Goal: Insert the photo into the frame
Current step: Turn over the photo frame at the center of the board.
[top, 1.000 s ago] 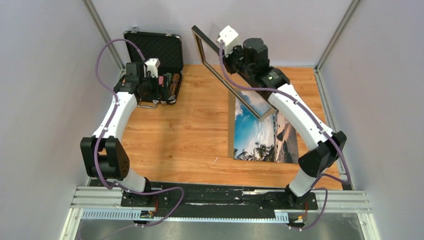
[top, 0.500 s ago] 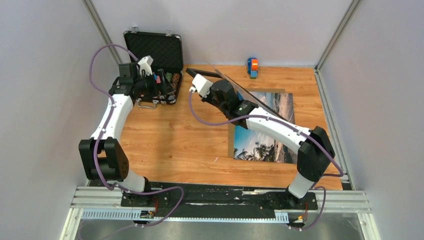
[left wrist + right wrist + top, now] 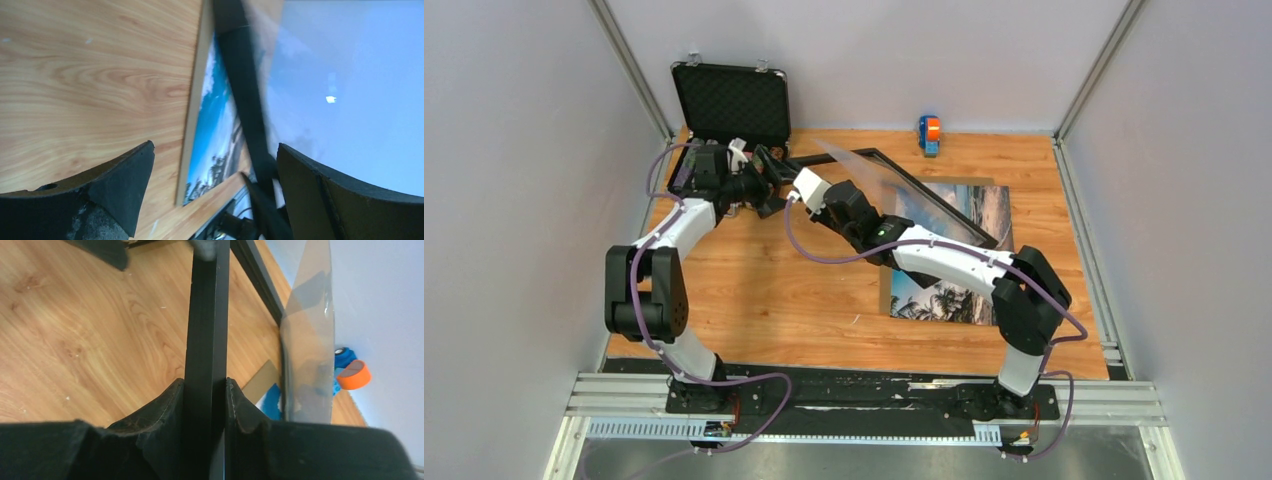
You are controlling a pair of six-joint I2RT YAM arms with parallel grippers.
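1. On the wooden table, the photo is seen lying flat.
2. The frame is pinched, tilted above it, by the right gripper.
3. The left gripper is spread wide; steadying the frame is likely called for next.

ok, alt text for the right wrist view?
The right fingers pinch a black bar of the frame, which runs up the middle over the wooden table. Right of it a clear pane stands tilted, with a blue and orange tape roll beyond.
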